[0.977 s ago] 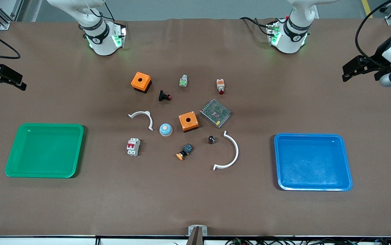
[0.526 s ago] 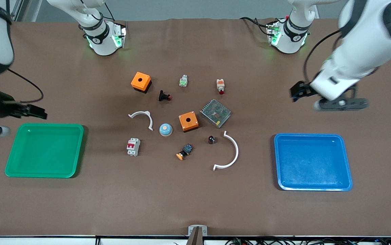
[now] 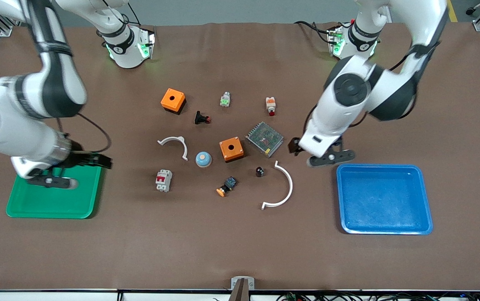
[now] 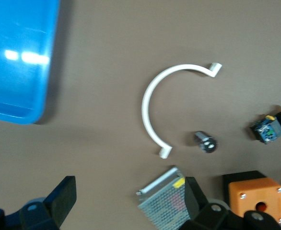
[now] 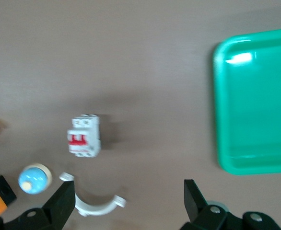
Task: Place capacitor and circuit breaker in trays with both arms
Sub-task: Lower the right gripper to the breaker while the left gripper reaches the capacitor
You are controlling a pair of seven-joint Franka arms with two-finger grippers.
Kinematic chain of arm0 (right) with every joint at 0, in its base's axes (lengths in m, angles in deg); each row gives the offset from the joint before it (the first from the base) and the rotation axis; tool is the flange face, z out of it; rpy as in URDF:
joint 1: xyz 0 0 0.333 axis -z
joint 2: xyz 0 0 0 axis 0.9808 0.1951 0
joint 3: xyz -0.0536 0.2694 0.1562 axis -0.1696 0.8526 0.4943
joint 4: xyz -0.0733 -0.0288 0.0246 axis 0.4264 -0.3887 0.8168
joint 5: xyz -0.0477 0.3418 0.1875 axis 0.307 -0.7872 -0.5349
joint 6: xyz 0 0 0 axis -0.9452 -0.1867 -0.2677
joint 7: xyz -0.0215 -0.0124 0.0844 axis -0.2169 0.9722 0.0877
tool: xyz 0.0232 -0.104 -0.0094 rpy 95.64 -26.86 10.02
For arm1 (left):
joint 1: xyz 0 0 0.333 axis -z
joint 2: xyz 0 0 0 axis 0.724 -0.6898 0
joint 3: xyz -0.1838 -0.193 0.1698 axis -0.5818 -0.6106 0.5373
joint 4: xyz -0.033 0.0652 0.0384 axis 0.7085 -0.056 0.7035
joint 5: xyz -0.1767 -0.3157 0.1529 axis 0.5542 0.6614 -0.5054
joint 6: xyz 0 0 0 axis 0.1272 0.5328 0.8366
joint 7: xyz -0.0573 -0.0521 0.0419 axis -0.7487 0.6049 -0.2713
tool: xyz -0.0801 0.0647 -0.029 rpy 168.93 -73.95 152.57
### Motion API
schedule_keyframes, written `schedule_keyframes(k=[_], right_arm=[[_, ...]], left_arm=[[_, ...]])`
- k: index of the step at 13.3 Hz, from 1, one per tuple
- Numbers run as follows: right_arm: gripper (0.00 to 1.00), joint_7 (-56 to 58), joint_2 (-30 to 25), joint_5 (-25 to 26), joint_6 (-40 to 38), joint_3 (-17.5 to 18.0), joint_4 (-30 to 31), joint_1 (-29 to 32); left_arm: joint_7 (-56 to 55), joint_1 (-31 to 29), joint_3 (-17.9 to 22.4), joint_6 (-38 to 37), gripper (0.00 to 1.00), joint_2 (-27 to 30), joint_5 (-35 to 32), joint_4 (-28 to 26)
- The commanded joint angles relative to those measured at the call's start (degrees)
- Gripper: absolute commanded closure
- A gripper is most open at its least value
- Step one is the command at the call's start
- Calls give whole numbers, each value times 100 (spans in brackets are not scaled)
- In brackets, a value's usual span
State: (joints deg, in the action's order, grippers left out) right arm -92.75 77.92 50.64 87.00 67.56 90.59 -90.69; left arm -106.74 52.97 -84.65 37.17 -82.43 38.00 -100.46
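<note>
Left gripper (image 3: 293, 146) spread wide above tabletop (image 3: 206, 234), capacitor (image 3: 259, 171) just beside. Right gripper (image 3: 105, 161) spread too, breaker (image 3: 163, 180) near.

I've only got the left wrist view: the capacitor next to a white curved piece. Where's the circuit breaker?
Observer: The circuit breaker lies on the table between the green tray and the orange-capped button, toward the right arm's end.
Operator: Is the right gripper on it?
Observer: No. The right gripper is open and holds nothing, over the green tray's rim on the breaker's side.
</note>
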Motion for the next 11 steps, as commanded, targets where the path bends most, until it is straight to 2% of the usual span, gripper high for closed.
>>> schedule_keyframes(k=[1, 3, 9, 11], right_arm=[[0, -265, 397, -45, 568, -48, 101, -404], [0, -581, 740, 25, 1069, -57, 110, -624], [0, -723, 1558, 34, 2107, -66, 154, -898], [0, -723, 1778, 43, 2405, -75, 162, -906]], left_arm=[[-713, 448, 44, -88, 3, -1064, -383, 1070], [-1153, 624, 62, 104, 8, -1469, -647, 1309], [-1559, 959, 123, 1035, 27, -2085, -657, 1318], [-1559, 994, 123, 1133, 31, -2200, -657, 1327]])
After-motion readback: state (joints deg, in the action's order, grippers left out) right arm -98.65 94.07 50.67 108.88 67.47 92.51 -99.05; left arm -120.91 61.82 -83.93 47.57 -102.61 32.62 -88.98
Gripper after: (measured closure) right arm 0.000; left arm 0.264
